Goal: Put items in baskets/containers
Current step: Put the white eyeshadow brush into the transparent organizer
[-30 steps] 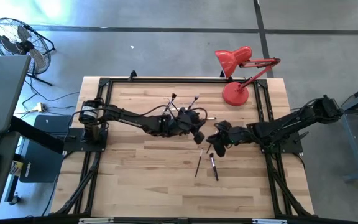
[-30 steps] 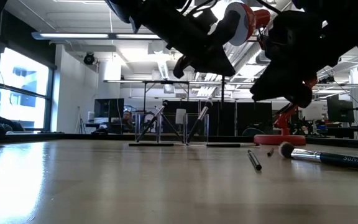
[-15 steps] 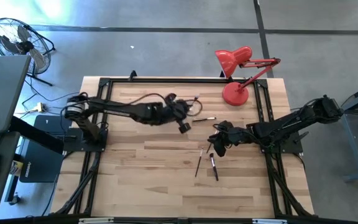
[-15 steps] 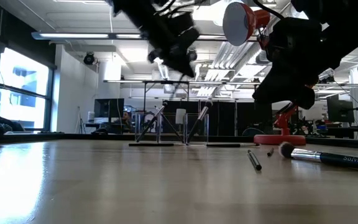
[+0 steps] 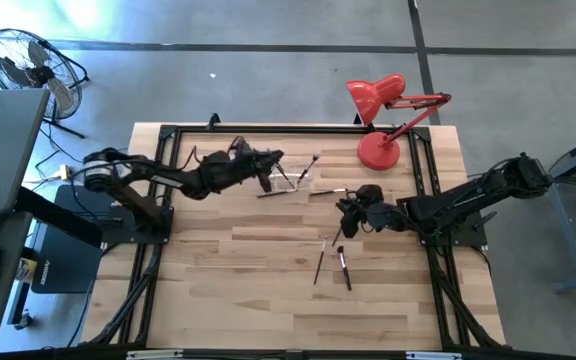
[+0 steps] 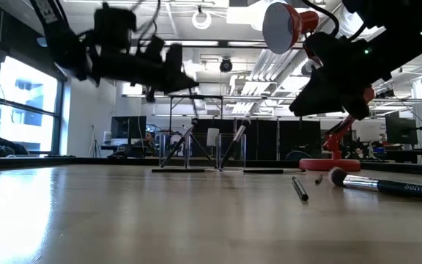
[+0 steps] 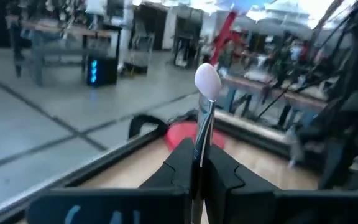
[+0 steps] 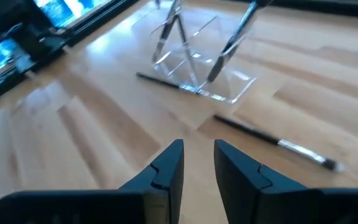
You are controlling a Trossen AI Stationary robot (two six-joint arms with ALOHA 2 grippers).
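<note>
- High view: your left gripper [image 5: 266, 170] hangs over the far half of the table [image 5: 218, 290], just beside the clear holder [image 5: 290, 180], jaws pressed together on a thin brush.
- Same view: two brushes lean upright in that holder, one tipped toward the red lamp [image 5: 378, 110]. One more lies flat against the holder's near edge, and another [image 5: 330, 191] lies just to its right.
- Still from above: your right gripper [image 5: 346, 212] sits near mid-table, right of the holder. Two brushes [image 5: 320, 266] lie on the wood nearer you, close together.
- Low view: the left gripper [image 6: 168, 67] floats high above the boards on the left, the right gripper [image 6: 321, 99] up at the right, both well clear of the surface.
- Same view: the holder [image 6: 215, 150] stands far back with two brushes slanting out of it. Closer in, a dark brush [image 6: 300, 188] and a fluffy-headed brush [image 6: 387, 185] lie flat.
- Left wrist view: your fingers [image 7: 176, 163] pinch a held brush [image 7: 204, 106], its pale rounded head standing straight up beyond the tips.
- Right wrist view: your right fingers [image 8: 166, 168] stand slightly apart with nothing between them, pointed at the holder [image 8: 194, 71]. A silver-ferruled brush [image 8: 272, 142] lies between you and it.
</note>
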